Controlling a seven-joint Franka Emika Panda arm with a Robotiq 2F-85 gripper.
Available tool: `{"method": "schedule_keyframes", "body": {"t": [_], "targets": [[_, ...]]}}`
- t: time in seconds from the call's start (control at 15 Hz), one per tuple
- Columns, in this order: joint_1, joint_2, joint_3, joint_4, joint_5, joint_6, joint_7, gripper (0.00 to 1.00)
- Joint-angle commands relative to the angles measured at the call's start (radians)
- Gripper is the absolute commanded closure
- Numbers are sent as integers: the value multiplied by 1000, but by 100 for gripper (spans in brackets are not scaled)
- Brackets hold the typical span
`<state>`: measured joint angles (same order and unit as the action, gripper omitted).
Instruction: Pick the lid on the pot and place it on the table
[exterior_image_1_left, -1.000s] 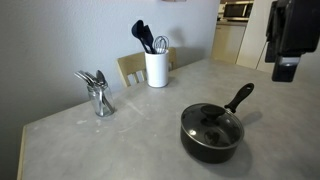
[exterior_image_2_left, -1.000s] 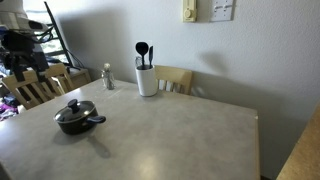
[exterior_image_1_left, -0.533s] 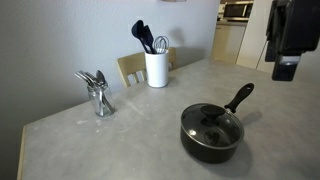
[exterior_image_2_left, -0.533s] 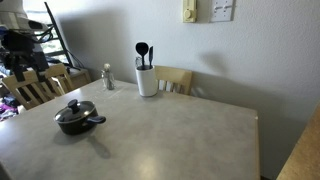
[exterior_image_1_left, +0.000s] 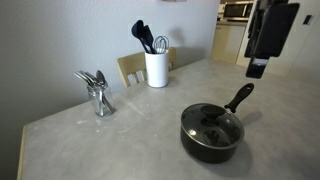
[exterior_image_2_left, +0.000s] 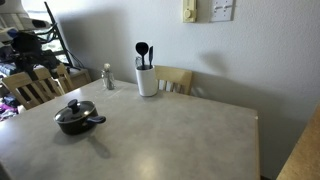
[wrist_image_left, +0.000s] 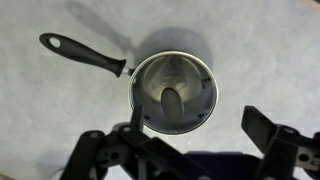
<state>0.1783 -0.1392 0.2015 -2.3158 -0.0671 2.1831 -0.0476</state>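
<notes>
The black pot (exterior_image_1_left: 207, 146) with its long handle (exterior_image_1_left: 240, 97) stands on the grey mottled table (exterior_image_1_left: 120, 140). The glass lid (exterior_image_1_left: 213, 124) with a black knob sits on the pot. Both also show in an exterior view, the pot (exterior_image_2_left: 76, 123) and the lid (exterior_image_2_left: 75, 109). In the wrist view the lid (wrist_image_left: 173, 92) lies straight below, with the handle (wrist_image_left: 80, 53) pointing up-left. My gripper (wrist_image_left: 185, 150) is open and empty, well above the pot. It hangs high to the right of the pot in an exterior view (exterior_image_1_left: 258, 68).
A white crock (exterior_image_1_left: 156, 68) with black utensils stands at the back of the table, also seen in an exterior view (exterior_image_2_left: 147, 80). A glass jar of metal cutlery is to its left. Wooden chairs (exterior_image_2_left: 176, 78) (exterior_image_2_left: 35, 88) stand at the table's edges.
The arm and gripper have moved leftwards in the exterior view, closer to above the pot. The pot and lid have not moved.
</notes>
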Motion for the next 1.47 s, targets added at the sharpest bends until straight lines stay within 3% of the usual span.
{"method": "schedule_keyframes", "body": {"t": [0.0,0.53,0.87,1.4], "targets": [[-8,27,-10,-57,-70,179,-4,0],[-22,154,-52,-124,-44,402,-31,0],[-16,161,-53,-118,-55,384,-5,0],[-11,285,-47,-61,-78,425,-76,0]]}}
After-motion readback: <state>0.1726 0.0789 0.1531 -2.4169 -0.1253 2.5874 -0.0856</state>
